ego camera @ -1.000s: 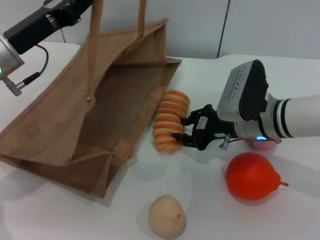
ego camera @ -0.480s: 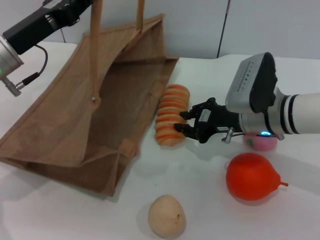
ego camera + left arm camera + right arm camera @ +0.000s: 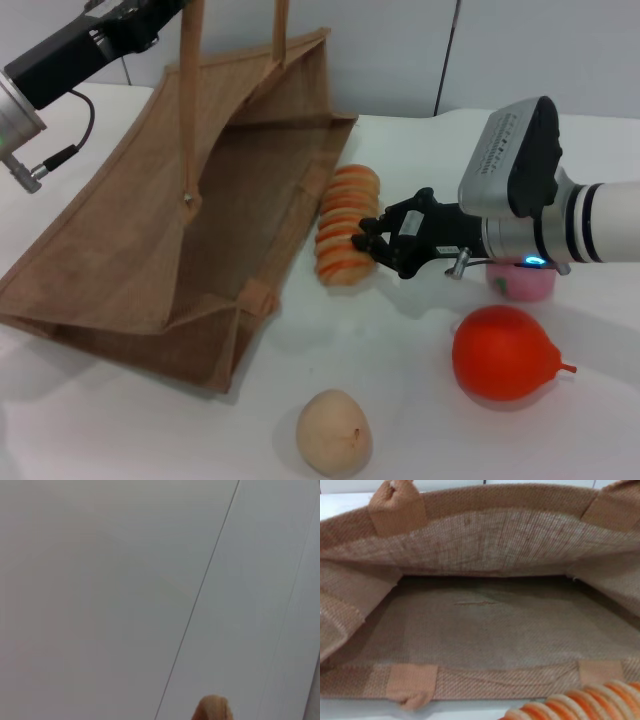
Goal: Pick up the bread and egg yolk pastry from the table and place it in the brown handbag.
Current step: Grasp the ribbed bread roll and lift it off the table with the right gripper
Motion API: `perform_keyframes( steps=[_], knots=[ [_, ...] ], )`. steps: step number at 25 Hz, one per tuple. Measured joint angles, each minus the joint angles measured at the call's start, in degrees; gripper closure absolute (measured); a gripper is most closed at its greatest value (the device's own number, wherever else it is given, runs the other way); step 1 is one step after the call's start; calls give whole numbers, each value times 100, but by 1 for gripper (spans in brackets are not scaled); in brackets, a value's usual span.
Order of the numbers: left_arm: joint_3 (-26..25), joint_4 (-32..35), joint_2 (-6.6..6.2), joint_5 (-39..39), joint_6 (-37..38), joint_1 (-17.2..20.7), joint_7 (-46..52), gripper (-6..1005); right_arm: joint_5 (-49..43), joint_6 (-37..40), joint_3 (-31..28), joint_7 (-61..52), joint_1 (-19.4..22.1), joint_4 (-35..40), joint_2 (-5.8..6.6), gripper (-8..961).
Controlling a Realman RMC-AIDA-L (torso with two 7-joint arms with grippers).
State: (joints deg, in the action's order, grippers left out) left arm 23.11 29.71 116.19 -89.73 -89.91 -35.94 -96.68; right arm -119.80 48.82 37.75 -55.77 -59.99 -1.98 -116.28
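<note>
While right pincer [image 3: 368, 243] closes on bread [image 3: 344, 234] | white table [image 3: 420, 400] | grey wall behind [image 3: 520, 50]

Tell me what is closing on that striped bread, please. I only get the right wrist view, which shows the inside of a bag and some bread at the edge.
Observer: The right gripper is closing on the bread, just outside the bag.
Operator: What props the bag open?
Observer: The left gripper is up by the handles, which stand raised.
Operator: Is anything else on the table?
Observer: Yes. On the table are a beige pastry ball, a red fruit and a pink thing partly behind the right arm.
</note>
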Motion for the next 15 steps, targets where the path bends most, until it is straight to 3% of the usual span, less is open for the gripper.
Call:
perform_keyframes(
  steps=[7, 9, 15],
  knots=[
    [0, 0, 0, 0, 7, 0, 0, 897, 9, -16, -57, -3, 45, 95, 0, 780],
    [0, 0, 0, 0, 11, 0, 0, 897, 0, -49, -58, -4, 49, 98, 0, 922],
    [0, 0, 0, 0, 24, -14, 0, 897, -22, 23, -48, 0, 49, 102, 0, 930]
  ],
)
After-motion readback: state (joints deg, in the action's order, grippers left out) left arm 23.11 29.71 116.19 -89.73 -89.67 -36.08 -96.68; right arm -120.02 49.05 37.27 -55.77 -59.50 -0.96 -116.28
